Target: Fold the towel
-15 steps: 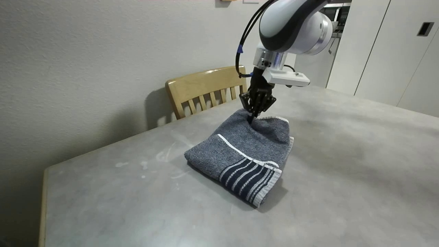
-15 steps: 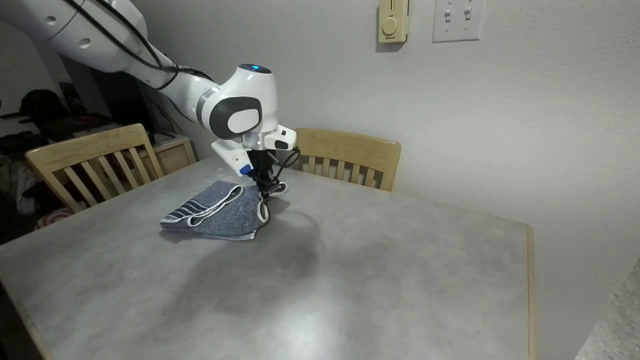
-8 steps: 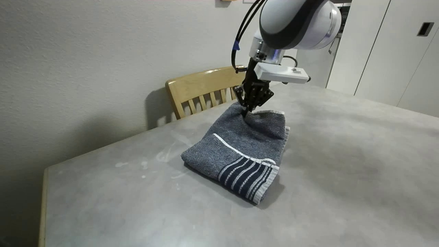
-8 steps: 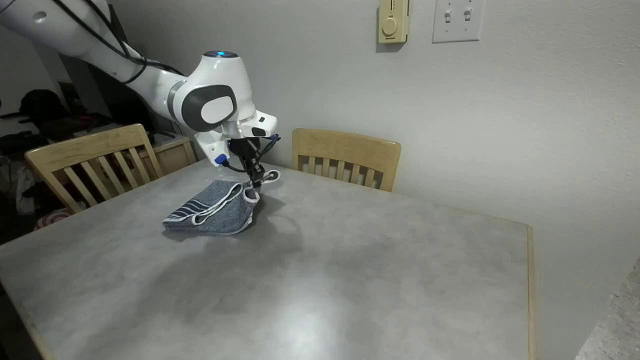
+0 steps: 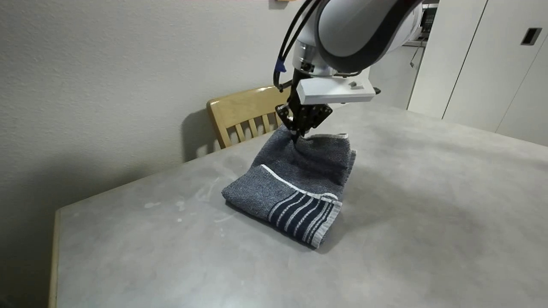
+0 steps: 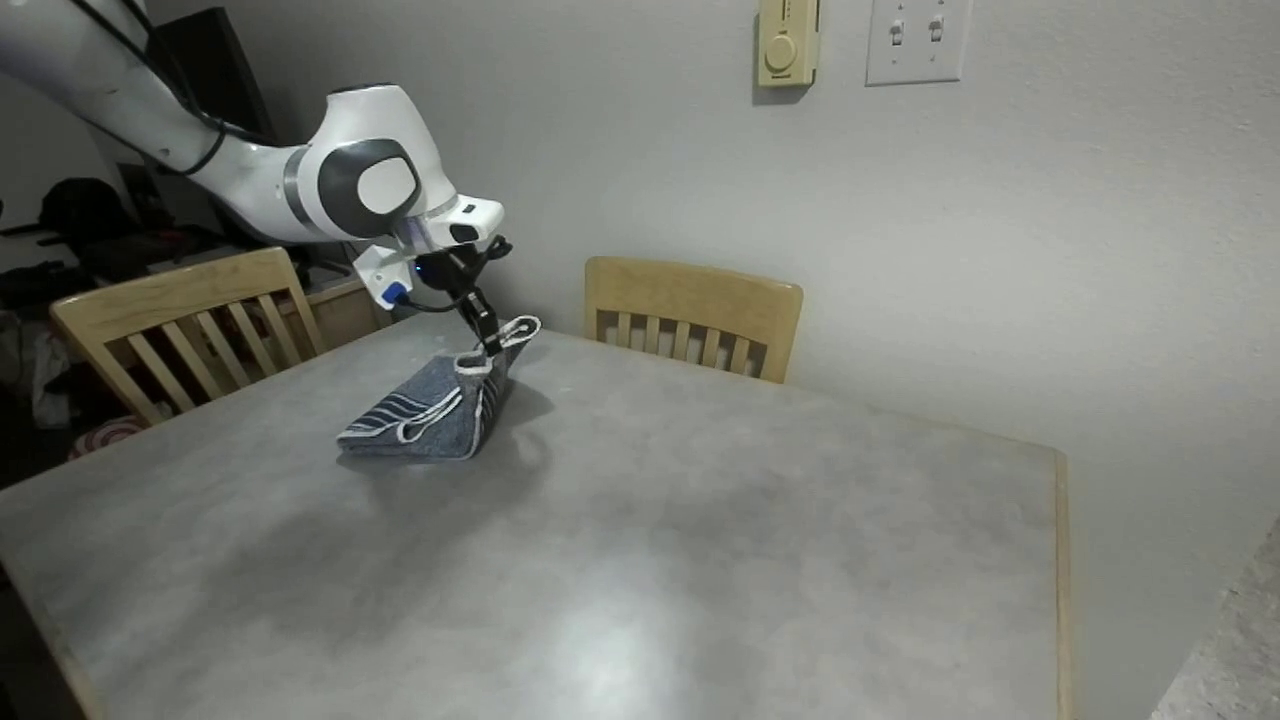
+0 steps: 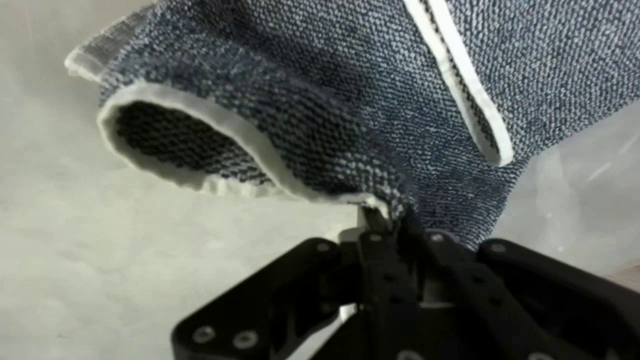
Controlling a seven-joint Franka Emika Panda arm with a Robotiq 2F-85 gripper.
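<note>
partly folded towel [image 5: 295, 174], blue-grey, white-edged, striped

Grey mottled desk [image 6: 800, 540] with pale wood edging [image 6: 1062, 580]. Light-wood slat-back chair [image 6: 690, 290] at its far edge, near a pale grey wall [image 6: 950, 250], plus a second slat-back chair [image 6: 180, 295] around the desk's corner. Boxy beige thermostat [image 6: 787, 45] up on the wall, just beside a white double light-switch plate [image 6: 916, 55]. Flat white doors [image 5: 483, 64] with a dark recessed pull [image 5: 531, 36] further back.
</note>
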